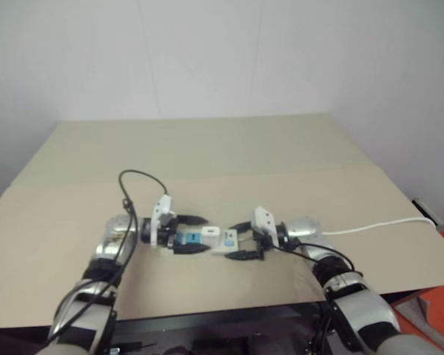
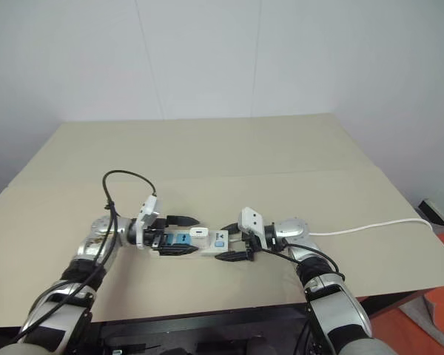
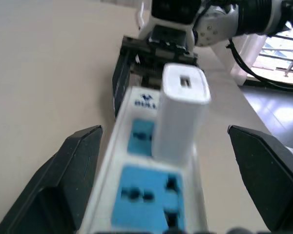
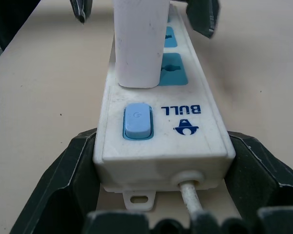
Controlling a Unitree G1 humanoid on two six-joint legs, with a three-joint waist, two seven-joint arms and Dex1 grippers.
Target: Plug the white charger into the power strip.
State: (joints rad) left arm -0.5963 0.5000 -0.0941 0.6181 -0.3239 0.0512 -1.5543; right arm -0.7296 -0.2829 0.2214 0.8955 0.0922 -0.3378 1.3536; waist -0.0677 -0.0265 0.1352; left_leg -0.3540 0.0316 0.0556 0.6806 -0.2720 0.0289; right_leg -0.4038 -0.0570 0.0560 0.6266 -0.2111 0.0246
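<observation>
On the beige tabletop [image 1: 207, 155], charger seated in strip.
Small white boxy plastic charger [image 3: 178, 114] stands upright in the long white blue-socketed power strip [image 4: 161, 126]; right gripper [image 4: 161, 195] clamps the strip's cord end, left gripper [image 3: 171, 170] spread wide around the charger, holding nothing.

A white charger [image 3: 179, 114] of smooth, faintly glossy plastic is seen at centre frame, seated in a power strip [image 4: 161, 119] of white plastic with matt blue socket faces and a blue rocker switch [image 4: 137, 121] of smooth plastic. The strip's end is flanked by matt black plastic fingers [image 4: 73, 180]. A thin cord [image 1: 377, 224] with a smooth white sheath is seen at right. The table [image 1: 207, 148] is covered in matt beige board.
</observation>
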